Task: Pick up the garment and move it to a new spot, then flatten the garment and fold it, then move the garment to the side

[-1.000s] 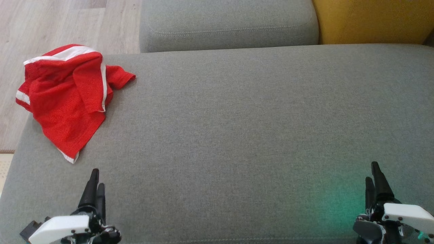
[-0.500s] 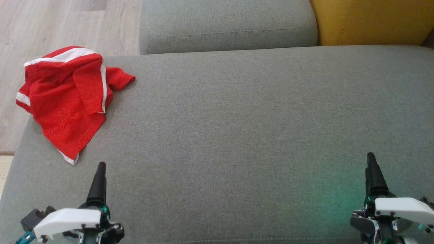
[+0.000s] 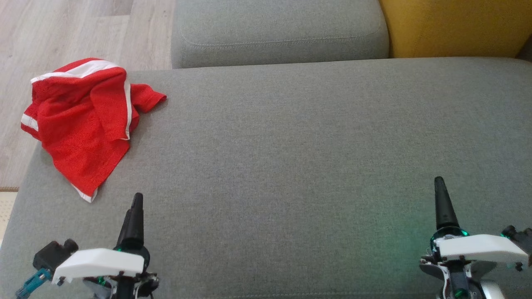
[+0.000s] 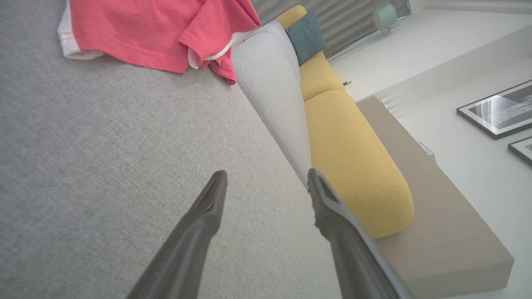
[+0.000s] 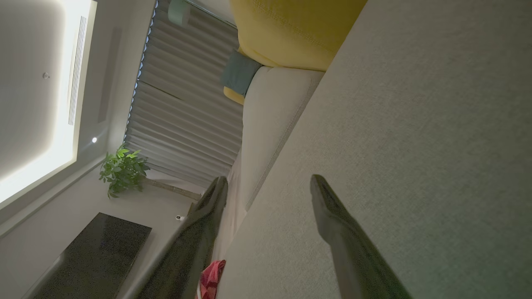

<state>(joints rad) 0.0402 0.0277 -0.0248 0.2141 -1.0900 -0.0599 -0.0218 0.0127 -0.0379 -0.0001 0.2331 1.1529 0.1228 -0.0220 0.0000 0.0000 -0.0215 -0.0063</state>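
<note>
A red garment with white trim lies crumpled on the grey seat cushion. It is ahead of my left gripper and a little to its outer side, apart from the fingertips. One edge appears to hang past the cushion's corner. The left fingers stand spread and hold nothing. My right gripper is likewise spread and empty, with plain cushion ahead of its fingers and the garment well off to their left. I judge the task barely begun: nothing is picked up yet, and moving, flattening, folding and setting aside all remain.
</note>
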